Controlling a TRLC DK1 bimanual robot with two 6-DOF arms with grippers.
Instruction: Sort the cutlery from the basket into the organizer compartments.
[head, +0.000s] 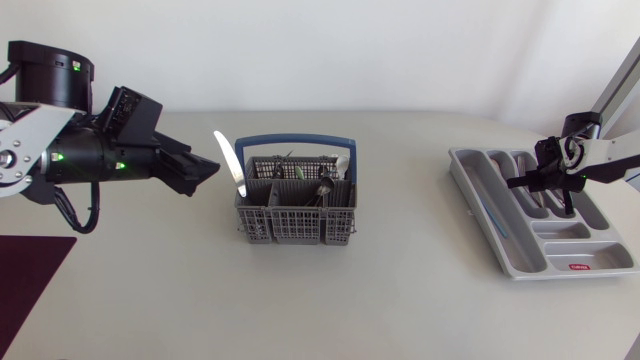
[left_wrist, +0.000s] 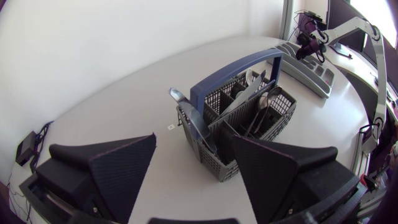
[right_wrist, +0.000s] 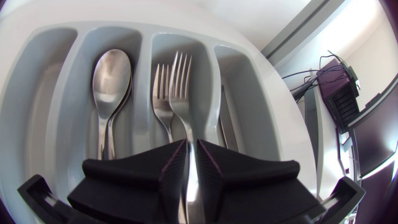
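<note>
From above, the left arm's matte black gripper (head: 205, 170) hangs over the worktop (head: 400, 300) just beside a grey plastic cutlery basket with a blue handle (head: 290, 222), its fingers pointing toward the basket and not touching it. A silver table knife (head: 228, 160) leans out of the basket's corner on the side facing that gripper, and more cutlery stands inside. Well apart, near the other end of the worktop, lies a grey plastic organizer tray with long compartments (head: 468, 172), and the right arm's black gripper (head: 563, 200) hangs low over its middle compartments. In the left wrist view the left gripper (left_wrist: 196, 171) has its two fingers (left_wrist: 121, 168) spread wide with nothing between them. The basket (left_wrist: 273, 121) stands ahead of them, its near corner and the knife (left_wrist: 191, 121) roughly in line with the gap. The organizer tray (left_wrist: 311, 71) and the right gripper (left_wrist: 309, 45) show far beyond. In the right wrist view the right gripper (right_wrist: 191, 168) has its fingers (right_wrist: 140, 177) pressed narrowly together on the handle of a silver metal fork (right_wrist: 180, 87), whose tines lie ahead inside a middle compartment of the organizer tray (right_wrist: 205, 34), beside a second silver fork (right_wrist: 160, 93). A silver spoon (right_wrist: 111, 74) lies in the next compartment.
</note>
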